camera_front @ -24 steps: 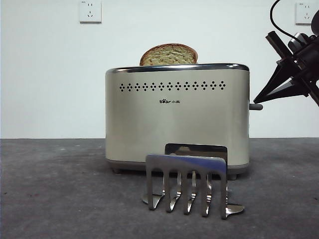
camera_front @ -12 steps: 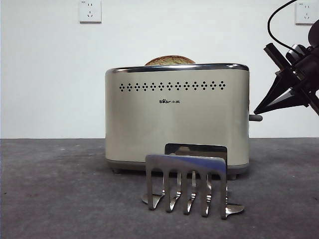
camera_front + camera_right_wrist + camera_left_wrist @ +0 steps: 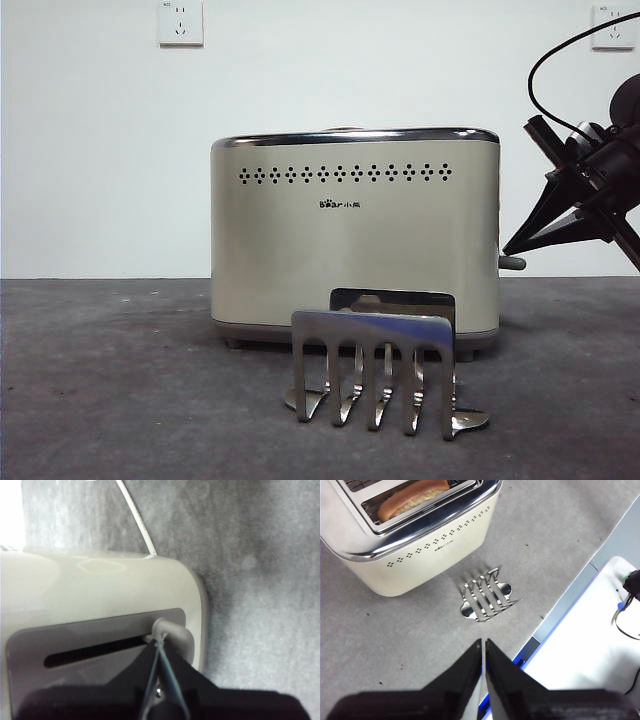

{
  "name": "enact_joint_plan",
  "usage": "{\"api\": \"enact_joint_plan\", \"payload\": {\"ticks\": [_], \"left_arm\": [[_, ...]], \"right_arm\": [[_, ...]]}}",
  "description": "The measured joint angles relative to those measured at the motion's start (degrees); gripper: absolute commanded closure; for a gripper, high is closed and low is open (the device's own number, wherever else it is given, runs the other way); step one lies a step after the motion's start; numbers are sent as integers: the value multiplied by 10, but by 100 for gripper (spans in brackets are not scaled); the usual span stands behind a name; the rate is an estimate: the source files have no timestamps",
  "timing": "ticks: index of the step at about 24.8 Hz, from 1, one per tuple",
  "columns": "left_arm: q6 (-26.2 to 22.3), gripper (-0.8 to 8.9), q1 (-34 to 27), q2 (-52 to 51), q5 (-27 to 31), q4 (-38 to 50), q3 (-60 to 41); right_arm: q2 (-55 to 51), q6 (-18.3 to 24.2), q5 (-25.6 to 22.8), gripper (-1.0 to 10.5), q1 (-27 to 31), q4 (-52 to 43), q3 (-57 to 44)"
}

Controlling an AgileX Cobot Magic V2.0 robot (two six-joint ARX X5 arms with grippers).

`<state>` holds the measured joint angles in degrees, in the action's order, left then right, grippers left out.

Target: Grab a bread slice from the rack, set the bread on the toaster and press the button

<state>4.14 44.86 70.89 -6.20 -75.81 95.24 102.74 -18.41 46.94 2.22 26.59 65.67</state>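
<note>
We see the tan slice of bread with a brown crust [image 3: 412,494] sitting low in one slot of the big boxy cream toaster with a shiny chrome top [image 3: 355,232]. From the front view the bread is hidden down inside the toaster. From the left wrist view we see its rounded top edge down in the slot, between the wire bars.

The short dark grey lever button [image 3: 512,263] sticks out from the narrow end of the toaster, low down on that end. In the right wrist view we see it at one end of a long dark slot in a grey panel.

Our right gripper [image 3: 159,642] is at that end of the toaster. Its two black jaws are pressed together into one point, and the tip is touching the button [image 3: 172,632]. It holds nothing.

The small shiny steel rack with comb-like plates and curled feet [image 3: 378,372] stands on the dark grey table [image 3: 110,380] just in front of the toaster. Its slots have no bread in them. Nothing stands between the rack and the toaster.

Our left gripper [image 3: 483,647] hangs high above the table, well away from the rack [image 3: 487,596] and the toaster [image 3: 420,545]. Its jaws are almost together with only a thin gap, and it holds nothing.

Two white wall sockets [image 3: 181,22] are on the white wall behind
</note>
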Motion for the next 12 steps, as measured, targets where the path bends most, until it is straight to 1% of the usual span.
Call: {"api": "enact_joint_plan", "payload": {"ticks": [12], "left_arm": [[0, 797, 0, 0, 0, 0, 0]], "right_arm": [[17, 15, 0, 954, 0, 11, 6]]}}
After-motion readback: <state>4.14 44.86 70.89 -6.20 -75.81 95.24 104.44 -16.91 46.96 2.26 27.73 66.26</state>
